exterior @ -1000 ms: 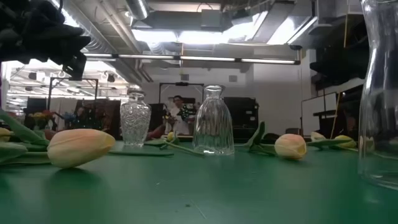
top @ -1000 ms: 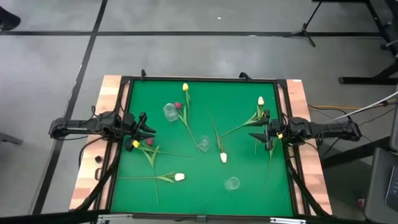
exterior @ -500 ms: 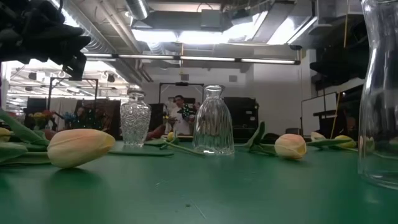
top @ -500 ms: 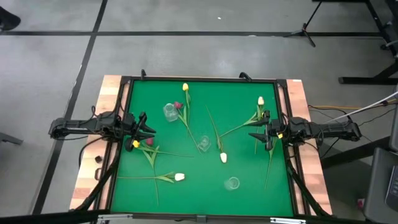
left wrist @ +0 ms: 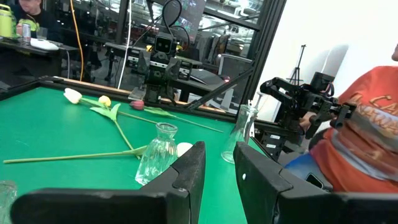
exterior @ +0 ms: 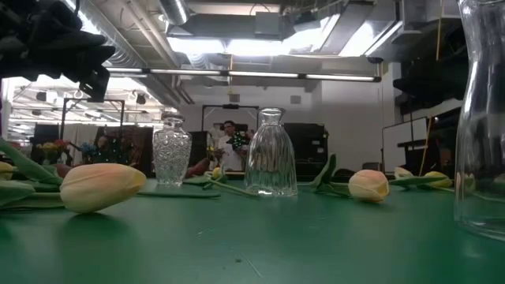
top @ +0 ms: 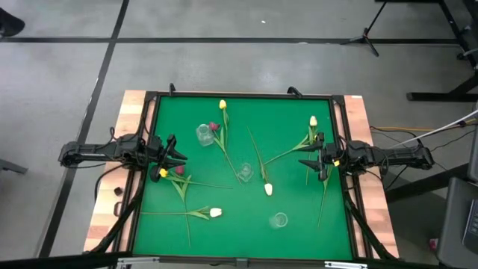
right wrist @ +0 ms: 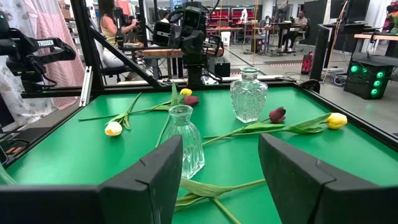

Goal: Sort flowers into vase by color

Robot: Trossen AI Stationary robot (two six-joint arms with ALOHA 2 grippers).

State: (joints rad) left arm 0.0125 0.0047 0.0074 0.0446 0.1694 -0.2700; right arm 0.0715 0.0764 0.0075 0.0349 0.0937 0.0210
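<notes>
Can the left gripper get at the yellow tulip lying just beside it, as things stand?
Probably yes. The left gripper sits open at the table's left edge, and the yellow tulip lies just next to it on the green mat, with nothing between them.

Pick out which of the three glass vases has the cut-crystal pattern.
The cut-crystal vase is the far one, nearest the left gripper. The middle ribbed vase and the near vase lack that faceted pattern.

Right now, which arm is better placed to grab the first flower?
Left, likely. The left end effector is open at the mat's left edge, with a yellow tulip and a dark red tulip right beside it. The right end effector, also open, has a yellow tulip nearby.
</notes>
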